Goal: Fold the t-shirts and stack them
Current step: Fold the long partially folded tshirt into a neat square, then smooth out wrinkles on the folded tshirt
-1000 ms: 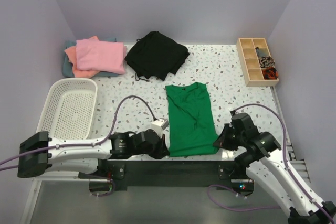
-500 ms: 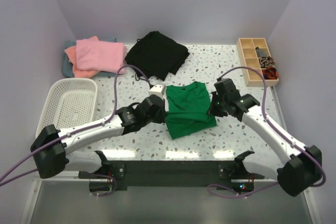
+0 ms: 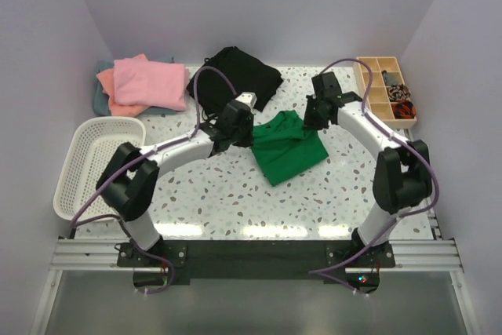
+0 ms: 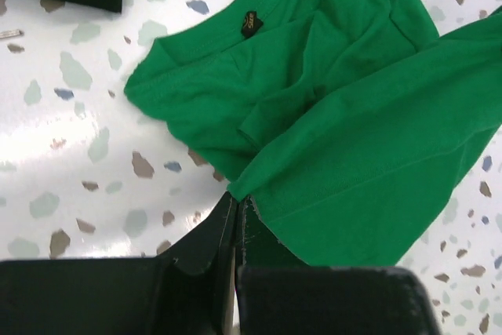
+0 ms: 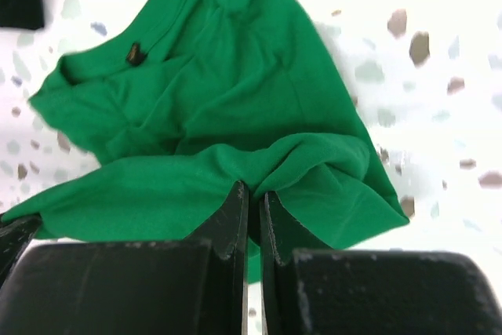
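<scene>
The bright green t-shirt point(image 3: 289, 151) lies at the table's middle, its lower half folded up over the collar end. My left gripper point(image 3: 249, 127) is shut on the shirt's left hem corner point(image 4: 243, 194). My right gripper point(image 3: 311, 125) is shut on the right hem corner point(image 5: 255, 186). Both hold the hem near the collar, whose label point(image 4: 249, 24) shows in the left wrist view. A pink tee point(image 3: 150, 84) lies on a salmon-orange one point(image 3: 108, 88) and a grey-teal one point(image 3: 100, 100) at the back left.
A black garment point(image 3: 234, 80) lies just behind the green shirt. A white mesh basket point(image 3: 98, 164) stands at the left. A wooden compartment box point(image 3: 383, 92) with small items stands at the back right.
Both grippers have carried the shirt's bottom hem from the near edge up towards the collar, folding the shirt in half. The arms have stretched far out over the table.
</scene>
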Controlling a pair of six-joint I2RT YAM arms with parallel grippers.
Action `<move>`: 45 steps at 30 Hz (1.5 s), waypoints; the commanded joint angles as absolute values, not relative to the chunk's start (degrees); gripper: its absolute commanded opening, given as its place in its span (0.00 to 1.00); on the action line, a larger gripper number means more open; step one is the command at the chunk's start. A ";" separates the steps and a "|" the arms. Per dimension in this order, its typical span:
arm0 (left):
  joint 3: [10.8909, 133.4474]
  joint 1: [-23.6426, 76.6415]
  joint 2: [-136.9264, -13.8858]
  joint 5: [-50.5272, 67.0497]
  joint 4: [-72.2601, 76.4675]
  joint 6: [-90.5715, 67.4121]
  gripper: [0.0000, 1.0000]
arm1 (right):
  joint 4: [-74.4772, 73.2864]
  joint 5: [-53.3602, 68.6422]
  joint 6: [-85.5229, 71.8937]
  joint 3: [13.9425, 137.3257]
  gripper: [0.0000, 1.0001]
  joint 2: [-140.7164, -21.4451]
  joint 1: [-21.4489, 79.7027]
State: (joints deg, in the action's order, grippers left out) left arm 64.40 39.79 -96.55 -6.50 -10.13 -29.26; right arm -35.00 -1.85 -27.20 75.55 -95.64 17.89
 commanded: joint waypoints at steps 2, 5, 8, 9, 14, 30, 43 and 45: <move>71.27 34.37 -103.26 -0.88 -4.40 -26.10 0.00 | -31.30 3.77 -23.73 85.15 0.00 -106.42 15.65; 71.45 30.59 -105.29 1.76 -0.97 -27.68 0.00 | -31.47 6.76 -23.12 92.09 0.00 -114.24 14.94; 74.17 27.52 -107.40 2.72 0.97 -27.07 0.00 | -31.90 7.55 -22.33 98.86 0.00 -119.52 14.42; 74.70 26.38 -108.10 2.55 1.05 -26.98 0.00 | -32.86 7.82 -21.98 102.71 0.00 -121.88 14.07; 77.95 24.79 -110.91 4.56 4.74 -26.37 0.16 | -30.42 10.98 -21.36 110.21 0.21 -126.99 12.83; 71.98 28.82 -105.38 12.45 8.08 -25.66 0.84 | -24.08 11.94 -17.40 94.15 0.68 -112.86 11.60; 77.08 32.61 -116.54 17.40 13.36 -26.90 0.78 | -24.70 15.03 -18.02 98.16 0.54 -121.18 14.50; 77.78 32.52 -118.29 16.53 13.62 -26.54 0.78 | -25.66 14.24 -17.93 103.25 0.54 -124.35 14.50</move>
State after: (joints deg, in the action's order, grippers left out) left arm 74.63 33.15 -115.90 16.71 10.20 -26.55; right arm -25.65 14.50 -18.33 95.44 -119.11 14.44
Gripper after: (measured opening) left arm 0.781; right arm 0.545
